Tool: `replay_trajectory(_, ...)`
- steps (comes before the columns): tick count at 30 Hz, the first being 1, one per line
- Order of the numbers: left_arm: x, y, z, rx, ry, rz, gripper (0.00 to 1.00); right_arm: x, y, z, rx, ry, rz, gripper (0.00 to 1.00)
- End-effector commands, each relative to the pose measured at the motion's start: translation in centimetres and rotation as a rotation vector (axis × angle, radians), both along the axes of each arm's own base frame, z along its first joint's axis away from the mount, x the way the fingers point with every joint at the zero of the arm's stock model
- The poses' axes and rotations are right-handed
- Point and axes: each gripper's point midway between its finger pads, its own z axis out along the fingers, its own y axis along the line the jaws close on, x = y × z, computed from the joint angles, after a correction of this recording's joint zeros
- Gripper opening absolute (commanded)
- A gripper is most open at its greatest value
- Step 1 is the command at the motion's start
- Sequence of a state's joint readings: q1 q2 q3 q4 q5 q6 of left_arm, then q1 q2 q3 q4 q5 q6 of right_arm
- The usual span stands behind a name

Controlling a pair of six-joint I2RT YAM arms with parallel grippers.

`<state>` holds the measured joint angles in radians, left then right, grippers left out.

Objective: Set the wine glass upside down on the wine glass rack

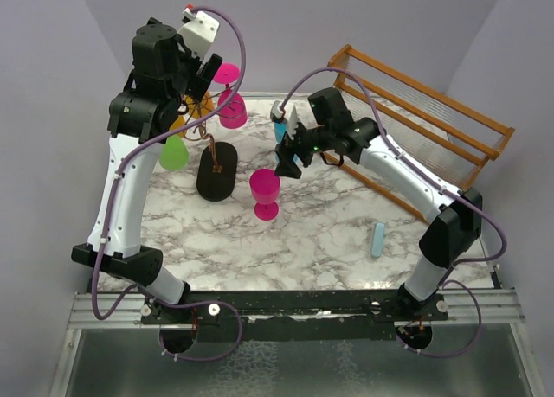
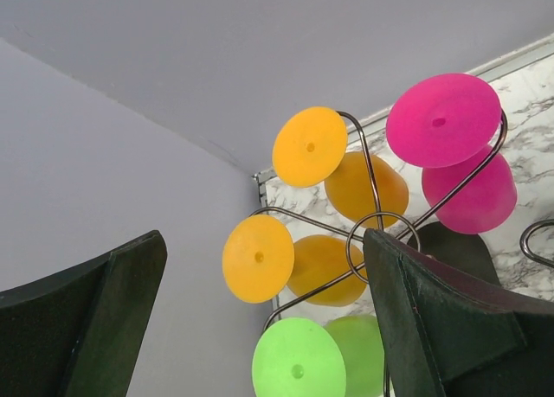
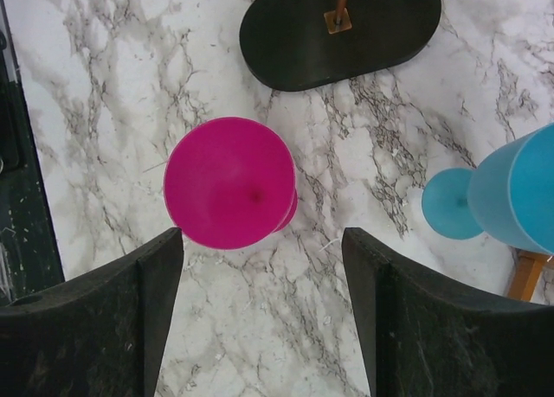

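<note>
So the magenta plastic wine glass [image 1: 265, 192] was standing upright on the white marbled surface [image 1: 329, 233]. It sat just beside the black oval base of the thin dark wire wine glass rack [image 1: 215, 170], not hung on it. The right hand [image 3: 261, 241] hung right above the glass, fingers spread wide, gripping nothing. Up on the rack's curled arms, two orange glasses [image 2: 310, 146], a green glass [image 2: 299, 362] and a second magenta glass [image 2: 443, 120] hung upside down. The left hand [image 2: 264, 241] hovered there, spread and empty too. A blue glass [image 3: 519, 189] sat nearby.
</note>
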<state>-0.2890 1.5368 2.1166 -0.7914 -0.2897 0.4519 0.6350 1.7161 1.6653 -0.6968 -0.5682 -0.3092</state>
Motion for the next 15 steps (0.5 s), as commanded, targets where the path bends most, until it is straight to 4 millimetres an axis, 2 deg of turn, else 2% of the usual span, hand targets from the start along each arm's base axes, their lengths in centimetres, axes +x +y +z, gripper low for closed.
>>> replay_trajectory(1,-0.1,1.1,1.7,-0.005,-0.048,0.051,0.99,0.8,0.9,-2.1,-0.073,-0.030,-0.038,0.72)
replay_trajectory(9,-0.3,1.3,1.9,0.008,-0.045,0.055,0.99,1.6,2.2,-5.0,-0.148,-0.036,-0.078,0.64)
replay_trajectory(12,-0.3,1.3,1.9,0.010,-0.043,0.055,0.99,1.6,2.7,-6.0,-0.161,-0.024,-0.075,0.58)
replay_trajectory(15,-0.4,1.5,2.1,0.011,-0.047,0.059,0.99,1.7,3.0,-6.8,-0.181,-0.016,-0.078,0.48)
